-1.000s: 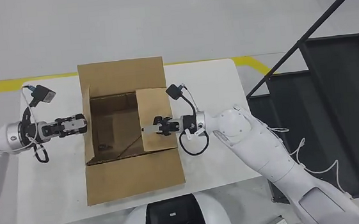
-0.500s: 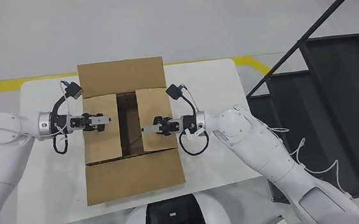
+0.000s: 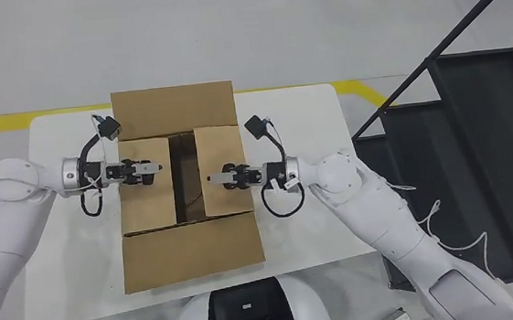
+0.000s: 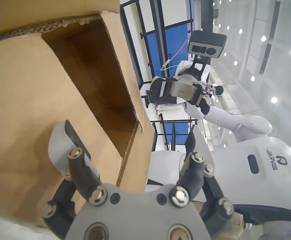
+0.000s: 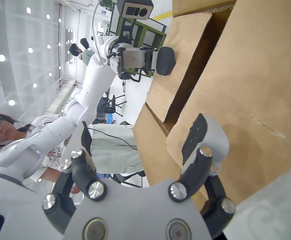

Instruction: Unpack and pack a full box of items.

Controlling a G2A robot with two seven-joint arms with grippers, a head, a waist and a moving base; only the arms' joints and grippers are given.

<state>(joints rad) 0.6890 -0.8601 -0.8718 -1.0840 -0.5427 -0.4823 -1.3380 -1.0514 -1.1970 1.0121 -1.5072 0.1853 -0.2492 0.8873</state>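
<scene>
my left end effector (image 3: 152, 168) and right end effector (image 3: 212, 178) both gape wide over the brown cardboard box's (image 3: 174, 107) folded side flaps.

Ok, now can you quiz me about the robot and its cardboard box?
1. How many flaps of the box lie spread outward?
2. True or false: the left gripper is shut.
3. The right gripper is over: A) a plate, B) the right side flap, C) a sink.
Key: 1 two; 2 false, it is open; 3 B.
</scene>
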